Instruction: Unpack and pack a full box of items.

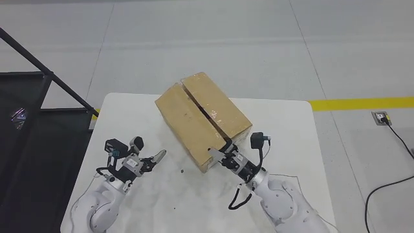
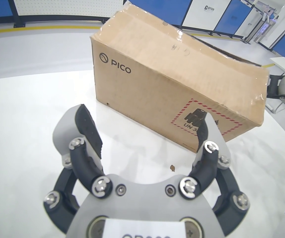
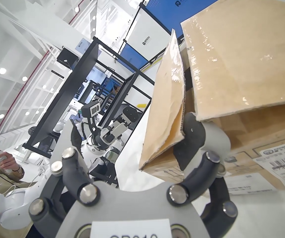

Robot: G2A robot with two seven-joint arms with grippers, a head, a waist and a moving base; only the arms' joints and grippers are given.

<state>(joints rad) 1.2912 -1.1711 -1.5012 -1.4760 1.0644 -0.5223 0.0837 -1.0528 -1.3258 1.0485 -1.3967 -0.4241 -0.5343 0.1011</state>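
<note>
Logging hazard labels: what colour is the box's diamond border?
The border is red-striped, clearest in left wrist view.

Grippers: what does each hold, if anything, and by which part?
Nothing is gripped. The left gripper stands open, short of the box. The right gripper is open too, one finger tucked at the corner of a lifted flap.
</note>
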